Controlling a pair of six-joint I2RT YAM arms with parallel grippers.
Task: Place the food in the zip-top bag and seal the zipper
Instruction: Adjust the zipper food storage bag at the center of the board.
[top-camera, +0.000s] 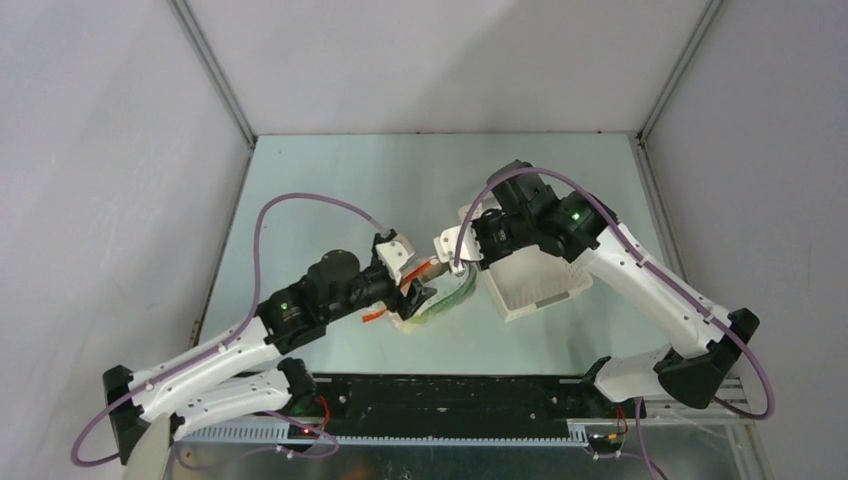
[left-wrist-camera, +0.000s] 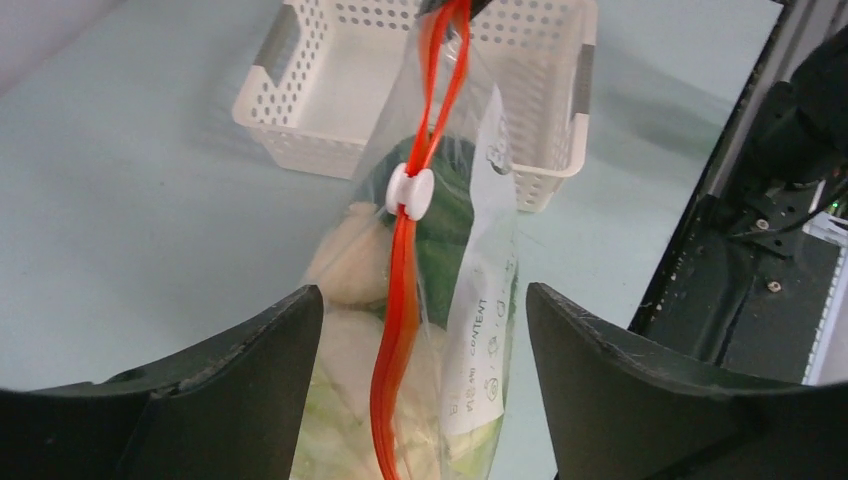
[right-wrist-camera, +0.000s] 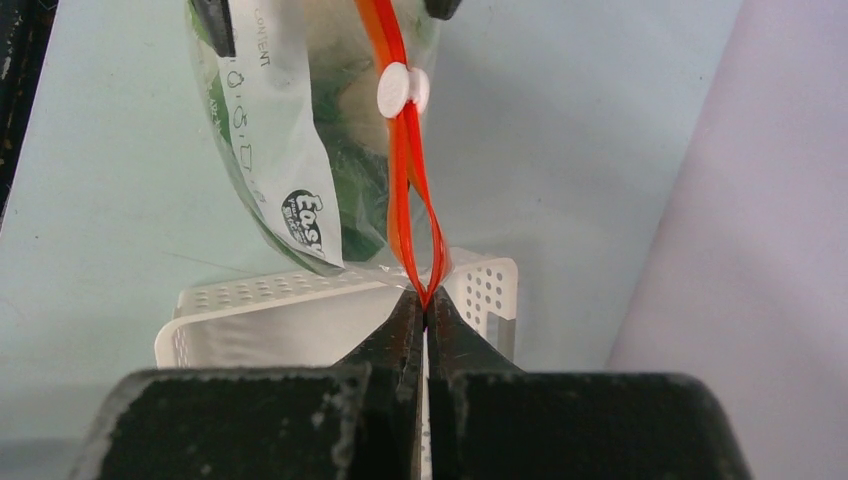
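Observation:
The clear zip-top bag (left-wrist-camera: 480, 330) hangs between my two grippers, with a white label on its side. Inside it are the green bok choy (left-wrist-camera: 455, 215) and pale lumps (left-wrist-camera: 345, 265); the brown ball does not show. The red-orange zipper (left-wrist-camera: 400, 300) runs along the bag's top edge, with its white slider (left-wrist-camera: 410, 192) partway along; beyond the slider the two strips stand apart. My left gripper (left-wrist-camera: 422, 290) is open, its jaws on either side of the bag and zipper. My right gripper (right-wrist-camera: 425, 300) is shut on the zipper's end (right-wrist-camera: 420, 240). In the top view the bag (top-camera: 440, 300) sits mid-table.
A white perforated basket (top-camera: 540, 285) stands just right of the bag, under my right arm; it also shows in the left wrist view (left-wrist-camera: 330, 110) and the right wrist view (right-wrist-camera: 250, 300). A black rail (top-camera: 450, 395) runs along the near edge.

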